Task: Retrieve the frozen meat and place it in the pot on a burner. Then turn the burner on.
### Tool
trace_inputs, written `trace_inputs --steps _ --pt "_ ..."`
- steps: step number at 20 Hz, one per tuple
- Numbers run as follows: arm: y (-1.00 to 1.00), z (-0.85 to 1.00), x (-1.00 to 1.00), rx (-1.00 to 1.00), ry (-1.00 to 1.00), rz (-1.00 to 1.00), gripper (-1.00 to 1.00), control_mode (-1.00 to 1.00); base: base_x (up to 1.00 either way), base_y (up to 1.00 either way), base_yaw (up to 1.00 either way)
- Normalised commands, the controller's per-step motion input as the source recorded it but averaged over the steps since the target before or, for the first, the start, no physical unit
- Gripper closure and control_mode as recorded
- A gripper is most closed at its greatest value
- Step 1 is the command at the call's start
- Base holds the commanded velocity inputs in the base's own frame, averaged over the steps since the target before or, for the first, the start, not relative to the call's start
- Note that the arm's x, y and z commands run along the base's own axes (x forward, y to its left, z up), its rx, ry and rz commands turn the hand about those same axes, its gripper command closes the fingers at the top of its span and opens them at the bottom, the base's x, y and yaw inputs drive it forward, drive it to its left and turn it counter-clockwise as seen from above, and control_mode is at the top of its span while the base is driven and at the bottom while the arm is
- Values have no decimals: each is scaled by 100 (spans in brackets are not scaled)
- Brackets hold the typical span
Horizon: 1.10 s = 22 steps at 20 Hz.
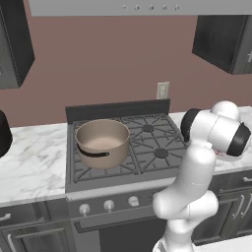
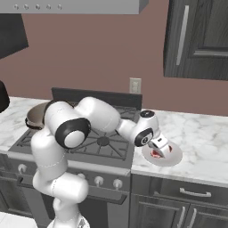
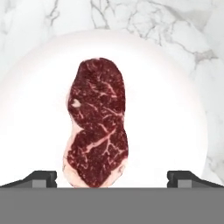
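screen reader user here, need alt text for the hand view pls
A dark red slab of frozen meat with white marbling lies on a round white plate, seen from straight above. The open gripper hovers over it, its two dark fingertips spread wide at the bottom, either side of the meat's near end. The plate rests on a marble counter.

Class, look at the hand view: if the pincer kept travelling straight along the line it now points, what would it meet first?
Most likely the frozen meat, which lies on the plate between the open pincer tips. How much gap remains above it is hard to judge.
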Motion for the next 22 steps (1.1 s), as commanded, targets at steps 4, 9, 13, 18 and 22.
trace_inputs --steps 4,9,13,18,22 --pt "-2 0 2 2 3 0 -100 -100 0 0 0" --pt "0 -5 10 1 1 0 -100 -100 0 0 0" --pt "0 -10 27 0 0 0 -100 -100 0 0 0" --pt "0 -8 2 0 2 0 -100 -100 0 0 0" --pt "0 -11 0 0 3 0 -100 -100 0 0 0"
